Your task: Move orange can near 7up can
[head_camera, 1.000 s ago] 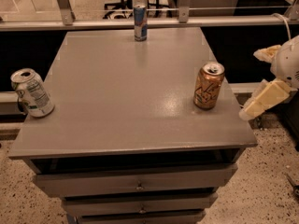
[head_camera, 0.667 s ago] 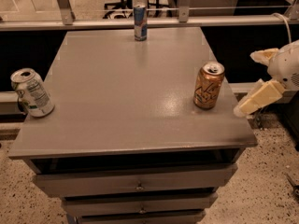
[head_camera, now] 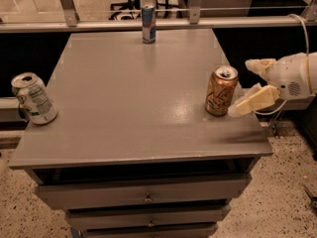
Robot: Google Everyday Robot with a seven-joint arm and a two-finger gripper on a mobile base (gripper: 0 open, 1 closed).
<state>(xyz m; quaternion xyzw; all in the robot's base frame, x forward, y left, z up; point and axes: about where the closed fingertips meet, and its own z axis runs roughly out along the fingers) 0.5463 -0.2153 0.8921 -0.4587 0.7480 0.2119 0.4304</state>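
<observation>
The orange can point(head_camera: 220, 90) stands upright near the right edge of the grey table point(head_camera: 133, 93). The 7up can point(head_camera: 33, 98), white and green and slightly dented, stands upright at the table's left edge. My gripper point(head_camera: 245, 86) comes in from the right, just beside the orange can. It is open, with one pale finger point(head_camera: 252, 103) low by the can's base and the other point(head_camera: 258, 66) higher up behind it. The can is not held.
A slim blue-and-silver can point(head_camera: 148, 23) stands at the table's far edge. A metal rail point(head_camera: 158, 24) runs behind the table. Drawers point(head_camera: 143, 197) are below the tabletop. A speckled floor surrounds the table.
My gripper has moved left, closer to the orange can. The cans have not moved.
</observation>
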